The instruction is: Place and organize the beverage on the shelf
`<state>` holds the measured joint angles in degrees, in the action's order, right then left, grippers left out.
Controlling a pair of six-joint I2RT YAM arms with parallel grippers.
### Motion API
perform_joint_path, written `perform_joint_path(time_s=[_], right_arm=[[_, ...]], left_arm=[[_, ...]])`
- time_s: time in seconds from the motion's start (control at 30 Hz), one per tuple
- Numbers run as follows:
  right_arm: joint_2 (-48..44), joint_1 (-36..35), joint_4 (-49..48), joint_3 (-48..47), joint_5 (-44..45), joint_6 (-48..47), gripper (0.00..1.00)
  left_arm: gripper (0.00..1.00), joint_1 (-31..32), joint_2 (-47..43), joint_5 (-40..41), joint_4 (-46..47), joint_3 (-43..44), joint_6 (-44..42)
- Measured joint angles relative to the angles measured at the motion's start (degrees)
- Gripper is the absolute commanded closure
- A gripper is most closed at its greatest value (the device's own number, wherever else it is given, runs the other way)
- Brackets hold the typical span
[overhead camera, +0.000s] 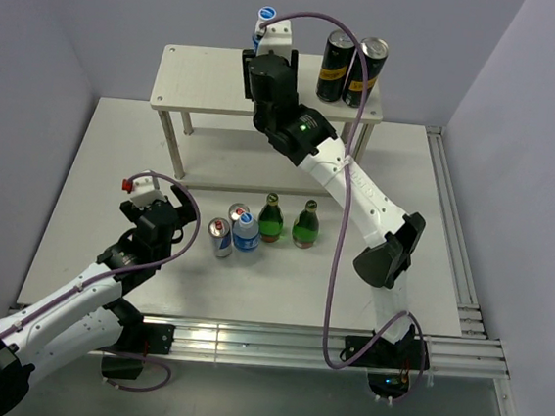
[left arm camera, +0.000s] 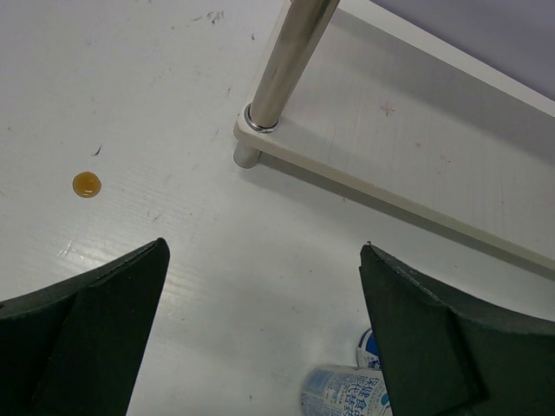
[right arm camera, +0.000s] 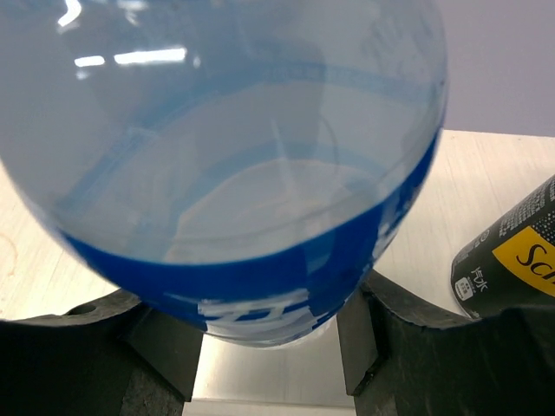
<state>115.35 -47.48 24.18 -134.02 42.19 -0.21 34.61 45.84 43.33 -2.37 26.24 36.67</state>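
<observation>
Placing is in hand: the right claw [overhead camera: 264,42] pinches a clear blue-labelled bottle [right arm camera: 234,173] over the top board of the shelf [overhead camera: 201,78], beside two black cans [overhead camera: 350,69]; the left claw [left arm camera: 260,260] hangs spread above the desk [overhead camera: 91,200]; next, it seems, set the bottle down upright and let go.

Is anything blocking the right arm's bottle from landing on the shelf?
Nothing visible: the clear blue-banded plastic bottle in the right gripper hangs over bare pale wooden shelf board; two black-and-yellow cans stand apart, to its right.
</observation>
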Motion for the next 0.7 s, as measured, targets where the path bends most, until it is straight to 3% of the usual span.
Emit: perform_joint_path(time_s=[0.03, 0.07, 0.13, 0.17, 0.27, 0.7], right_arm=[[0.0, 0.2, -0.5, 0.2, 0.1, 0.4, 0.82], [0.2, 0.2, -0.8, 0.3, 0.2, 0.6, 0.65], [0.4, 0.2, -1.6, 0.3, 0.3, 1.1, 0.53], [0.4, 0.2, -2.1, 0.6, 0.3, 1.4, 0.37], [0.4, 0.2, -3.4, 1.4, 0.9, 2.3, 0.21], [0.4, 0.2, -7.0, 2.4, 0.8, 5.3, 0.16]], left_arm=[[0.01, 0.0, 0.0, 0.0, 0.0, 0.0, 0.0], [0.01, 0.0, 0.0, 0.0, 0.0, 0.0, 0.0], [0.01, 0.0, 0.0, 0.0, 0.0, 0.0, 0.0], [0.01, 0.0, 0.0, 0.0, 0.0, 0.0, 0.0], [0.01, 0.0, 0.0, 0.0, 0.0, 0.0, 0.0], [0.01, 0.0, 0.0, 0.0, 0.0, 0.0, 0.0]])
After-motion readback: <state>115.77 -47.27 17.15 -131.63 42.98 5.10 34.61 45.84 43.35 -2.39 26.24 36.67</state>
